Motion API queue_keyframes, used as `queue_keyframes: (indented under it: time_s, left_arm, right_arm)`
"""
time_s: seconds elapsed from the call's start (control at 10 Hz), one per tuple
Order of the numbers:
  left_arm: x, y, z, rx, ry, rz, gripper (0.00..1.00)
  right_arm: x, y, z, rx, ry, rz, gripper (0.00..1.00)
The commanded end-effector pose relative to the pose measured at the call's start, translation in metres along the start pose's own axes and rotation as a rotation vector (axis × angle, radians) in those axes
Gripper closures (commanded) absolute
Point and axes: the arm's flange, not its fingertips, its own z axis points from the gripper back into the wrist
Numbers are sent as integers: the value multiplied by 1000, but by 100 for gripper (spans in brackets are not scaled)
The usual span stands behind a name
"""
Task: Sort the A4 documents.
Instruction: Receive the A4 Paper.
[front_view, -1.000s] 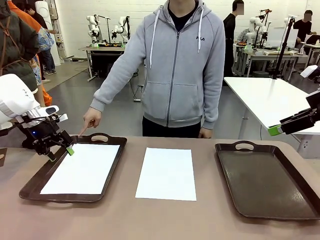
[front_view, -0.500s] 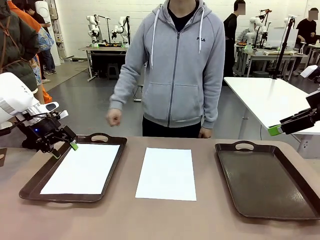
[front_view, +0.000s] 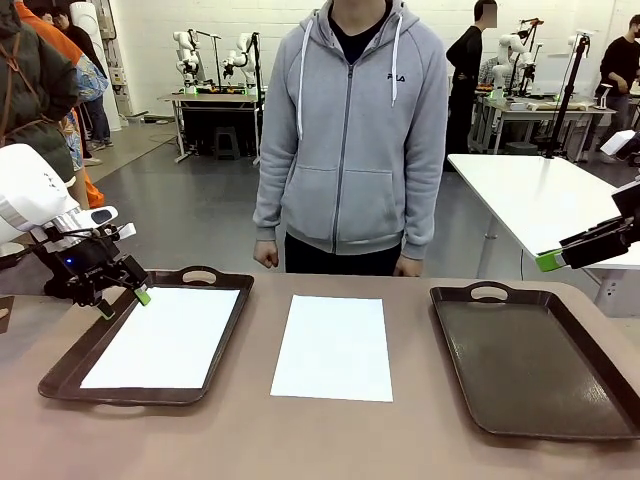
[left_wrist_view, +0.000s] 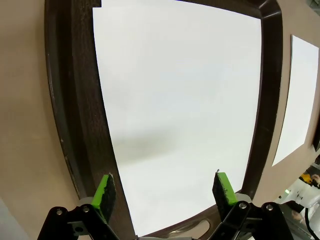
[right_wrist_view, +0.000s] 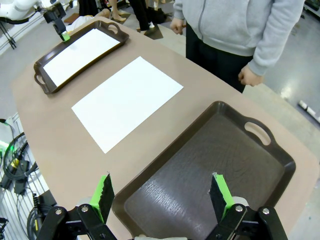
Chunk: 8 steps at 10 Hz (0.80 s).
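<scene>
One white A4 document (front_view: 165, 336) lies flat in the left dark brown tray (front_view: 68, 368). A second A4 document (front_view: 333, 346) rests on the bare table between the trays. My left gripper (front_view: 123, 303) hovers open over the left tray's far left corner. In the left wrist view its green fingertips (left_wrist_view: 105, 191) straddle the sheet (left_wrist_view: 175, 100) with nothing between them. My right gripper (front_view: 548, 262) hangs open, high at the right, above the right tray (front_view: 530, 360). The right wrist view looks down past the open right gripper (right_wrist_view: 161, 194) onto that tray (right_wrist_view: 210, 165) and the middle sheet (right_wrist_view: 127, 100).
A person in a grey hoodie (front_view: 350, 130) stands at the table's far edge, both hands down at their sides, off the table. The right tray holds nothing. A white table (front_view: 540, 205) stands behind at the right. Bare tabletop surrounds the middle sheet.
The person's hand, which pointed at the left tray's far corner, has drawn back to their side. My left gripper shifted only slightly. The right arm stayed still.
</scene>
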Motion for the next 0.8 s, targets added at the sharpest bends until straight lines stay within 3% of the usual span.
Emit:
queue_keyframes:
  time_s: [0.0,0.6,0.7]
  left_arm:
    - [1,0,1,20,-3,1,0]
    - [0,0,0,0,0,0,0]
    - [16,-35,-7,50,10,-83,0]
  right_arm:
    - [-1,-1,-2,17,-7,-1,0]
    - [-1,-1,-2,17,-7,-1,0]
    - [-1,-1,-2,17,-7,-1,0]
